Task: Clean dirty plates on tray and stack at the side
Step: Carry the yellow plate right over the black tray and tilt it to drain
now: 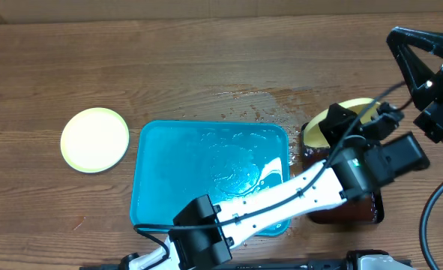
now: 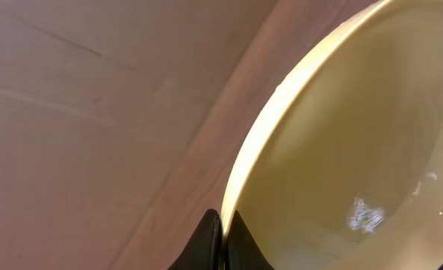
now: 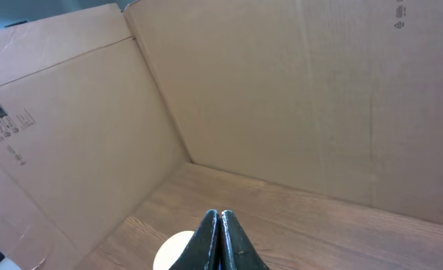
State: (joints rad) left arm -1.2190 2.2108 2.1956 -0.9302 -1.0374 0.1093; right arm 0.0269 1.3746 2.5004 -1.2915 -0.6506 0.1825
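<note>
A pale yellow plate (image 1: pixel 315 133) hangs tilted over the right side of the table, and my left gripper (image 1: pixel 330 121) is shut on its rim. In the left wrist view the black fingertips (image 2: pixel 234 229) pinch the plate's edge, and the plate (image 2: pixel 356 150) looks wet and glossy inside. A second pale yellow plate (image 1: pixel 95 139) lies flat on the wood, left of the turquoise tray (image 1: pixel 150 172). The tray holds water and no plate. My right gripper (image 1: pixel 393 36) is raised at the far right, shut on nothing (image 3: pixel 219 217). The second plate (image 3: pixel 172 251) shows below it.
A dark brown-red tray (image 1: pixel 377 208) sits right of the turquoise tray, under the held plate and my left arm. Water is splashed on the wood (image 1: pixel 266 105) behind the turquoise tray. Cardboard walls (image 3: pixel 281 90) enclose the table.
</note>
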